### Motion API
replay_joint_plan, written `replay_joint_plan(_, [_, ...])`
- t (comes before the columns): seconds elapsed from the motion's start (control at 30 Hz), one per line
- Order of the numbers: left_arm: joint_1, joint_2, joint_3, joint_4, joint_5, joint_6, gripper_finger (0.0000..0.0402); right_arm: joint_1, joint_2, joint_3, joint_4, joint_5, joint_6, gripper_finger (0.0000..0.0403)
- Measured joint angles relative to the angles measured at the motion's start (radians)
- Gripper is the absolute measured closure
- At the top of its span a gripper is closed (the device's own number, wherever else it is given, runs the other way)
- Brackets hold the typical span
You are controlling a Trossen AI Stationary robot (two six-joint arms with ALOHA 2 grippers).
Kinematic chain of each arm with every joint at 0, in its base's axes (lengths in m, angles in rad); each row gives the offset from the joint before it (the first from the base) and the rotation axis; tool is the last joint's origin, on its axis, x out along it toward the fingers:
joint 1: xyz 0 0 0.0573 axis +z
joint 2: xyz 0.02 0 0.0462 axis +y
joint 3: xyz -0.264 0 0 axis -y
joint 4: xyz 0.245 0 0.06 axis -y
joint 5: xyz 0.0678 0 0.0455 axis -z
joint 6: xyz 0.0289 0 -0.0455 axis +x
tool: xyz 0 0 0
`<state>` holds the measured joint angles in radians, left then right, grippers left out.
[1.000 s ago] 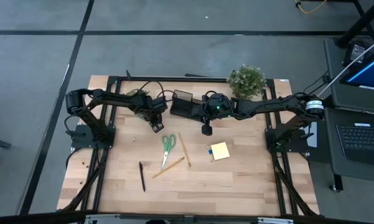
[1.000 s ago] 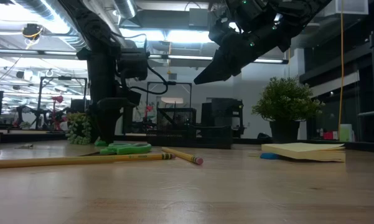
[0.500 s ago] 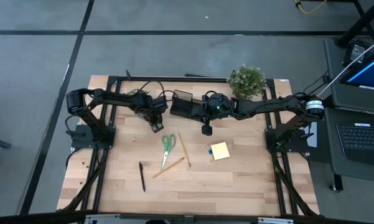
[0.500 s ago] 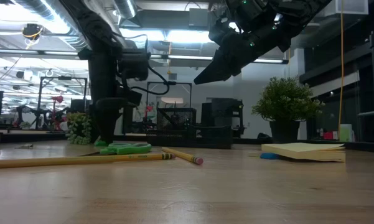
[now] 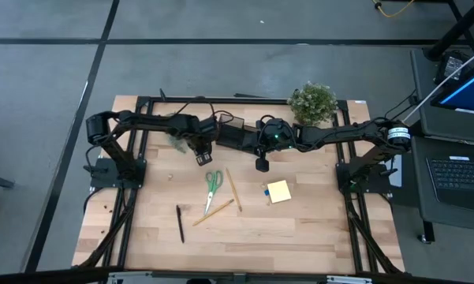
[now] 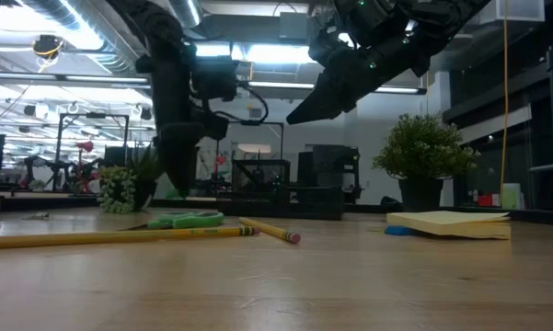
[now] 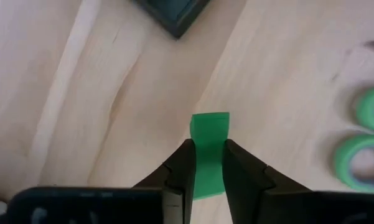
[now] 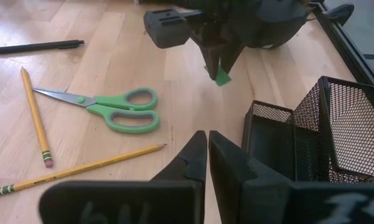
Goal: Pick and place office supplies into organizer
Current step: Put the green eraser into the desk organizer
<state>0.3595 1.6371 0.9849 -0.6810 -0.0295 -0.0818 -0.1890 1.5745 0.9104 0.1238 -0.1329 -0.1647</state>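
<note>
My left gripper (image 7: 208,163) is shut on a small green piece (image 7: 210,127), a little above the table between the green-handled scissors (image 5: 213,181) and the black mesh organizer (image 5: 233,131). It also shows in the right wrist view, with the left gripper (image 8: 219,70) above the scissors (image 8: 115,109) and beside the organizer (image 8: 311,130). My right gripper (image 5: 262,164) hangs shut and empty above the table, in front of the organizer. Two pencils (image 5: 233,189), a yellow sticky-note pad (image 5: 278,191), a blue piece (image 5: 266,192) and a black pen (image 5: 180,223) lie flat on the table. My left gripper pinches the green piece between its two fingers (image 7: 182,165) from above, pointing down. The piece's free end (image 7: 210,121) sticks out past the fingertips. The piece (image 8: 222,77) hangs below the fingers, lifted clear of the table.
A potted plant (image 5: 312,101) stands at the far edge right of the organizer, and a smaller plant (image 6: 120,188) stands on its left. Bare wood lies along the near edge (image 5: 284,237). Black frame rails (image 5: 355,197) run along both sides.
My left gripper has risen from the table with the green piece, lifting it clear from beside the scissors' handles. It has moved toward the table's right, nearer the organizer. My right arm has kept still.
</note>
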Motion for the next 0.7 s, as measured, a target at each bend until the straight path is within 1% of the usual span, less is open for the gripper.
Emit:
replay_joint_plan(0.17, [-0.014,-0.002,0.065,0.049,-0.046,0.074,0.0339,0.0,0.0,0.0,0.003,0.0,0.001,0.0382])
replay_joint_plan(0.27, [-0.025,-0.002,0.091,0.106,-0.07,0.126,0.0339,0.0,0.0,0.0,0.005,0.0,0.002,0.0382])
replay_joint_plan(0.7, [-0.027,0.003,0.085,0.298,-0.074,0.362,0.0339,0.0,0.0,0.0,0.005,0.0,0.002,0.0382])
